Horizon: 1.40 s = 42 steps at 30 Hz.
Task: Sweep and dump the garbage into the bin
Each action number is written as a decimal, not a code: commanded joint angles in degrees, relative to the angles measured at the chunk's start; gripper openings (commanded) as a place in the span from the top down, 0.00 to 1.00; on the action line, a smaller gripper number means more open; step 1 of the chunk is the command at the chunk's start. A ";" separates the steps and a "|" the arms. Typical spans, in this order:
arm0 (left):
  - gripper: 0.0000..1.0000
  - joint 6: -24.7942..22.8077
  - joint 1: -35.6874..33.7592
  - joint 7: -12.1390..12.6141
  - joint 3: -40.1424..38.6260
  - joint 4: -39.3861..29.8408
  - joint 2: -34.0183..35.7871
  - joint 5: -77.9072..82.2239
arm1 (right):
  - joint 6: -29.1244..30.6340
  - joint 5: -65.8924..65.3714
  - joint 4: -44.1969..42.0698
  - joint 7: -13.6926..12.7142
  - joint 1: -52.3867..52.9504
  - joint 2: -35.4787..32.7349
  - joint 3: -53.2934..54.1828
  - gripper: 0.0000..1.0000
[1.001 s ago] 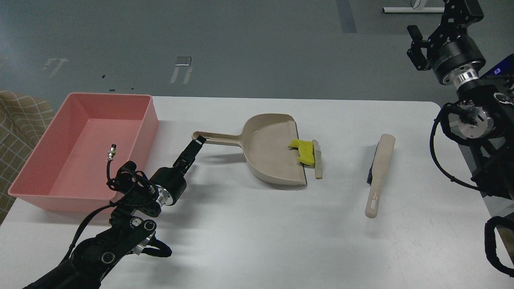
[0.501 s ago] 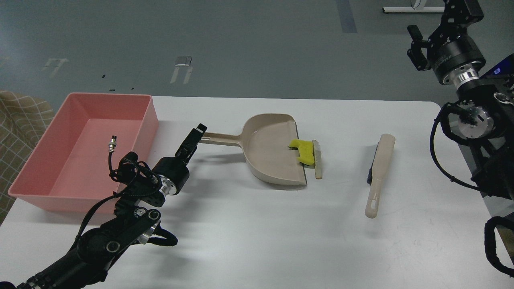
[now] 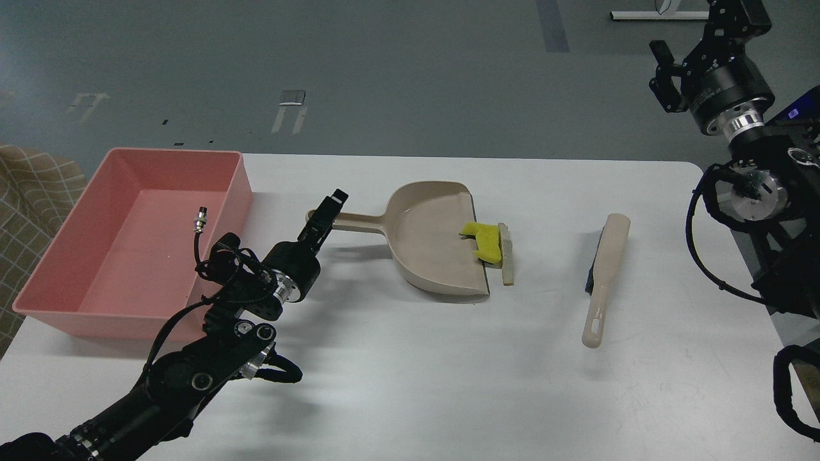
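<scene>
The garbage lies at the mouth of the beige dustpan (image 3: 429, 246). The yellow sponge block (image 3: 485, 241) sits just inside the pan's front lip. The thin whitish bread-like wedge (image 3: 507, 253) lies along the lip, just outside it. The pink bin (image 3: 238, 186) stands at the table's left and looks empty. My left gripper (image 3: 325, 211) is at the end of the dustpan's handle (image 3: 359, 221), over or touching it; its fingers read as one dark shape. My right gripper (image 3: 665, 75) is raised high at the far right, away from everything.
A beige hand brush (image 3: 602, 282) with dark bristles lies on the white table (image 3: 410, 371), right of the dustpan. A checkered cloth (image 3: 32, 192) shows beyond the bin at the left edge. The right arm's bulk fills the right edge.
My left gripper has moved up and to the right along the end of the dustpan's handle. The dustpan, garbage, brush and right arm have not moved.
</scene>
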 commanded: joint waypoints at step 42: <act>1.00 -0.82 -1.63 1.50 0.00 3.69 -1.31 -0.83 | 0.96 -0.17 2.71 -1.66 -0.70 -2.55 -1.84 0.00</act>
